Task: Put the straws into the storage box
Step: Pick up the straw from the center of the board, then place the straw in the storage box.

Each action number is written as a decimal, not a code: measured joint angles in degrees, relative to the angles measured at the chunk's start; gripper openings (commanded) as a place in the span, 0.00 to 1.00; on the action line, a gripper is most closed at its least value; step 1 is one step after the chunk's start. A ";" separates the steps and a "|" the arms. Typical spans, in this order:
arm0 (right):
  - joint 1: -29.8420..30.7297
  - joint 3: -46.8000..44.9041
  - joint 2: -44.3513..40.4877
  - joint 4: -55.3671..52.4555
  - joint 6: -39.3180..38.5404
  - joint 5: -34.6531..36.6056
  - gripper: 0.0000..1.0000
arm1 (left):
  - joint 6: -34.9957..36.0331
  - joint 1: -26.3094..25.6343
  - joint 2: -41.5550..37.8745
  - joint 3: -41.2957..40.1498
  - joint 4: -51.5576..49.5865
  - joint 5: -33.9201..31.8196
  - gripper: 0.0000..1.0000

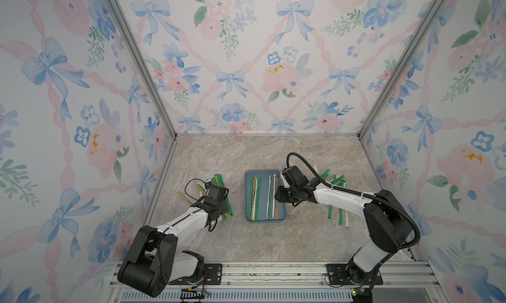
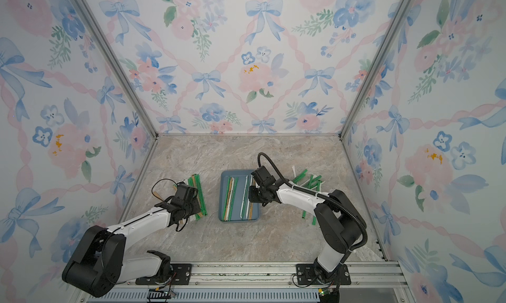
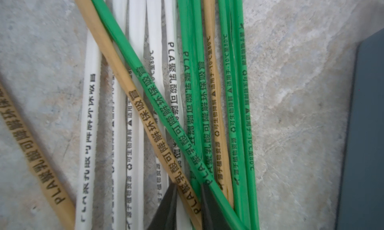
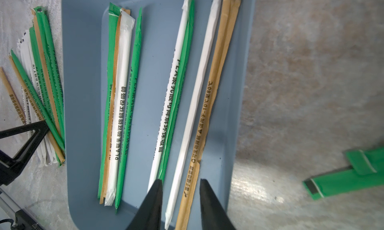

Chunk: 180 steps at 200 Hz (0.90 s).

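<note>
The slate-blue storage box (image 1: 265, 220) (image 2: 238, 219) sits mid-table with several green, white and tan straws (image 1: 258, 197) (image 4: 120, 98) lying lengthwise in it. My right gripper (image 4: 180, 182) (image 1: 278, 196) hovers open over the box's right side, above a white straw and a tan straw (image 4: 207, 106), holding nothing. More straws lie in a pile (image 1: 221, 183) left of the box. My left gripper (image 3: 188, 189) is down in that pile, its fingers slightly apart with a tan straw (image 3: 145, 122) between them and a green straw (image 3: 158, 98) crossing over one finger. In both top views its fingers are hidden under the wrist.
A second loose pile of mostly green straws (image 1: 338, 183) (image 2: 312, 181) lies right of the box, partly under the right arm. One tan straw (image 1: 183, 197) lies apart at the far left. Floral walls enclose the marble table (image 1: 246, 156) on three sides.
</note>
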 measured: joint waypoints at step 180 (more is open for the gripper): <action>-0.28 -0.59 -1.99 -0.39 0.00 0.39 0.33 | -0.66 -1.46 -6.60 0.17 -1.14 -0.55 0.11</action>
